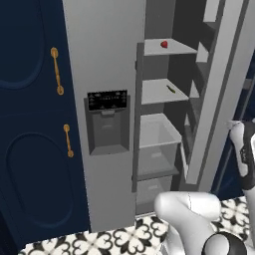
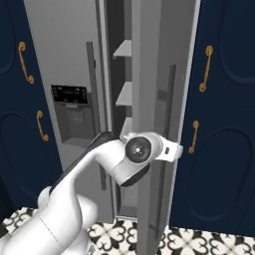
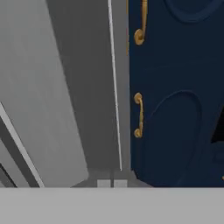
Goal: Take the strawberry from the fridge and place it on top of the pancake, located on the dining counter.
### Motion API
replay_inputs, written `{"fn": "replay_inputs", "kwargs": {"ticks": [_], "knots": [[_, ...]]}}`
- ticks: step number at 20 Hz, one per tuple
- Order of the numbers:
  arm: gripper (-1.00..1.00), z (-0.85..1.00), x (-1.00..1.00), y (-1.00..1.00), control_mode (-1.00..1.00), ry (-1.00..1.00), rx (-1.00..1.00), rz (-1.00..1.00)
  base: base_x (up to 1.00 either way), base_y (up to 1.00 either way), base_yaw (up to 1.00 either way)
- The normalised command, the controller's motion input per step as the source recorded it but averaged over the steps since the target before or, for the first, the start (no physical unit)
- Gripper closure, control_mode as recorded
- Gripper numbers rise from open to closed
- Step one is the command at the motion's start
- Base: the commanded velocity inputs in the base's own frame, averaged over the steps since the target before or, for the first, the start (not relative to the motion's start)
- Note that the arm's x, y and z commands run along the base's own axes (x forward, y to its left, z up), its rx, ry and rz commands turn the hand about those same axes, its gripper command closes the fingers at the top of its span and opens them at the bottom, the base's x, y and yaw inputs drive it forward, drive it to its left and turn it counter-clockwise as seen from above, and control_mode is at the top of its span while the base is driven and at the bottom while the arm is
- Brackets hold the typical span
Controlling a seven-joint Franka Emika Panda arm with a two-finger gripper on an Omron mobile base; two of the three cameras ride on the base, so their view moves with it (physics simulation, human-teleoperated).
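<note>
Fridge [image 1: 107, 60] right door stands open. Strawberry [image 1: 164, 44] sits on the top shelf, upper centre-right of the left base view; a thin dark stick-like item [image 1: 170, 89] lies on the shelf below. Gripper [image 3: 112, 183], bottom centre of the hand view, is closed on nothing, near the open door's edge. Berry likely light, soft, bruisable, prone to rolling: pinch gently across its widest part.

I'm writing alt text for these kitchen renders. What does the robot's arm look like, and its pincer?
The arm is a chain of glossy white rounded segments with dark grey to black bands at the joints; one joint shows a round black end cap with a pale centre. No cables are visible, only small markings. The pincer shows as two small grey finger tips, shut side by side.
</note>
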Motion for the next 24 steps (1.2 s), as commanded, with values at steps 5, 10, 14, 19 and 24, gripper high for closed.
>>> {"fn": "replay_inputs", "kwargs": {"ticks": [5,10,14,19,24], "knots": [[-1.0,0.48,0.05,0.93,-1.0,0.33,-0.35,0.0,0.0,0.0,0.0],[-1.0,0.24,0.4,0.89,-1.0,0.38,-0.39,0.0,0.0,0.0,0.0],[-1.0,0.0,0.79,0.68,-1.0,0.35,-0.62,0.02,0.0,0.0,0.0],[-1.0,0.01,0.81,0.18,-1.0,0.39,-0.42,0.05,0.0,0.0,0.0],[-1.0,-0.17,0.09,-0.37,-1.0,0.02,-0.23,0.0,0.0,0.0,0.0]]}}
